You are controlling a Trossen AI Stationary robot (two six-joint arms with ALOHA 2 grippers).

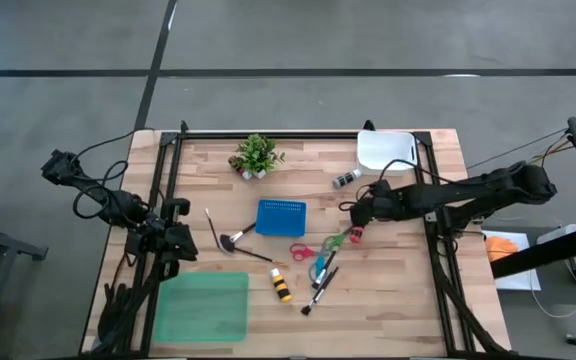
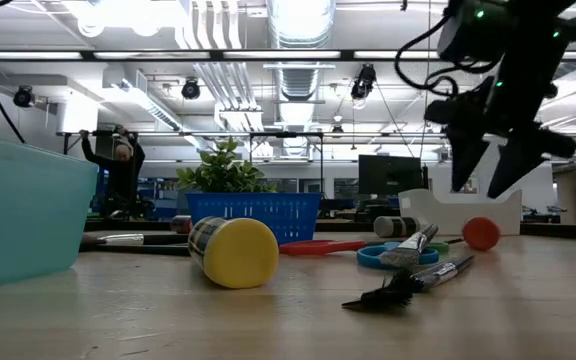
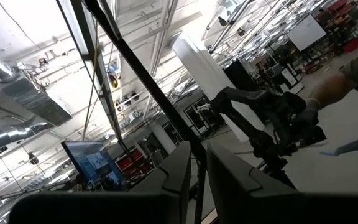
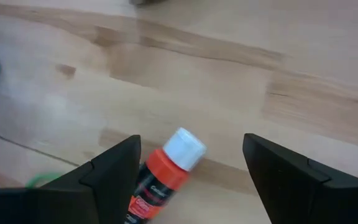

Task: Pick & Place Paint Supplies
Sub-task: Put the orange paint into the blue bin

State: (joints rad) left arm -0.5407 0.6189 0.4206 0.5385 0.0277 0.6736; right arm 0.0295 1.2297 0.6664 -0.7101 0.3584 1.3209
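The right pincer [image 4: 188,180] hung spread over the red paint bottle [image 4: 160,174] lying on the bench [image 4: 229,74]. Light, rigid and likely to roll, it probably wanted gripping across its body.

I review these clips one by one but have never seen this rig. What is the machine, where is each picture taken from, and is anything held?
Two dark robot arms work at a wooden table. One camera looks down from above, one sits at table height, one rides each wrist. The right gripper hangs with jaws open over a red paint bottle with a white cap lying on the wood, not gripped. The left gripper waits at the table's left edge, holding nothing. Also there: a yellow-capped bottle, brushes, scissors, a blue basket, a green bin.
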